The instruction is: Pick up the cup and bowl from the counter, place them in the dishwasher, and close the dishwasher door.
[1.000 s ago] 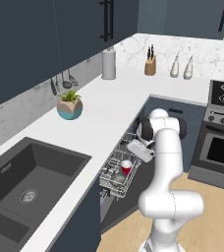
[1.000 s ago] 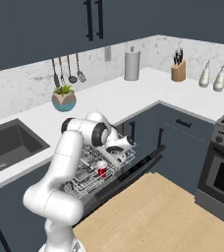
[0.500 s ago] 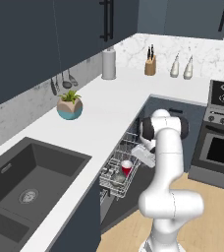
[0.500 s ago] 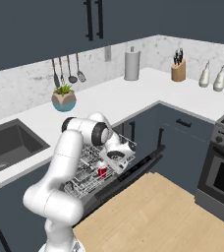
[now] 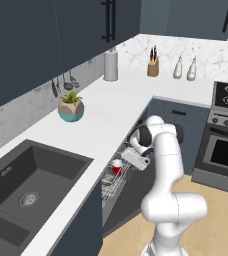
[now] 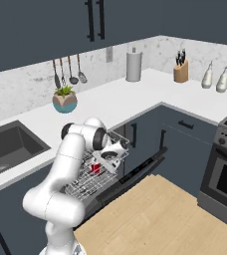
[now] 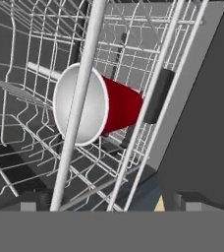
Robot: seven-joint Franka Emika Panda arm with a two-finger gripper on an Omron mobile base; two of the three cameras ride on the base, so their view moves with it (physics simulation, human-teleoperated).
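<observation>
Claw now lifted, spread wide, above cup upright in dishwasher rack.

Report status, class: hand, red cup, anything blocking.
Hand open, above white wire rack. Red white-rimmed cup upright in rack, released. Rack wires cross in front of cup.

Dark navy cabinets, marble backsplash, dark sink, steel oven, light wood floor

One cup, one planter, two bottles, one paper-towel roll.
</observation>
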